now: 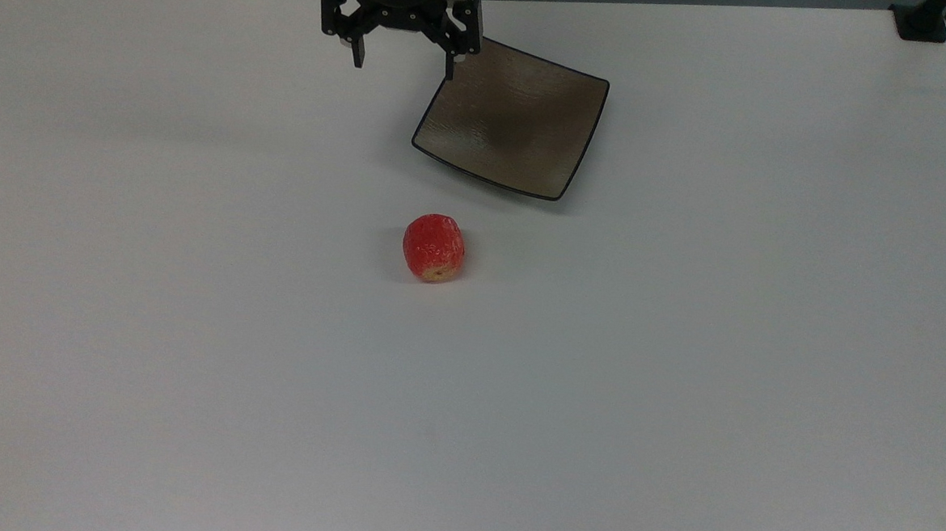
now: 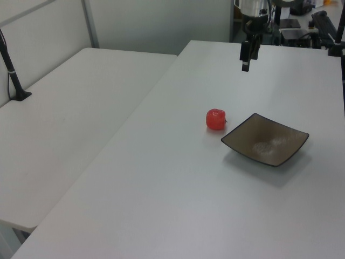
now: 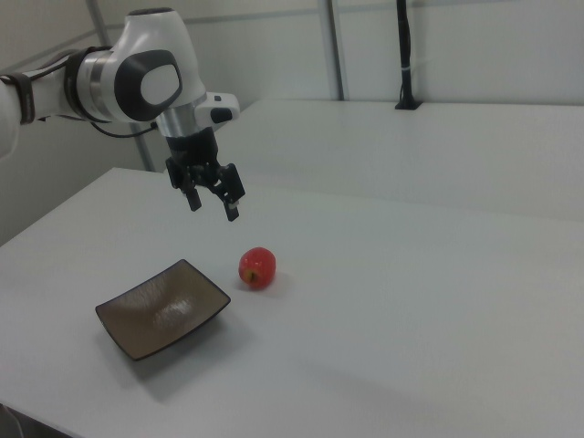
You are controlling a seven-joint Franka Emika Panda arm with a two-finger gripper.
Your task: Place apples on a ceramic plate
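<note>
Nearest me in the top view, the apple (image 1: 433,248) sits mid-counter, apart from the ceramic plate (image 1: 515,119) toward the far edge, while my gripper (image 1: 404,59) hangs above with fingers spread and empty; I worry a glancing descent rolls the round fruit away.

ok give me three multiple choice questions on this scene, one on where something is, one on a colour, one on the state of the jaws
1. Where is the apple?
A. on the table, beside the plate
B. on the plate
C. held in the jaws

2. What colour is the plate's rim?
A. white
B. black
C. red

3. How do the gripper's jaws stand?
A. shut on the apple
B. shut on nothing
C. open, holding nothing

Answers:
1. A: it rests on the white table, apart from the plate.
2. B: a thin black line edges the brownish-grey plate.
3. C: the gripper hangs above the table with its fingers spread.
</note>
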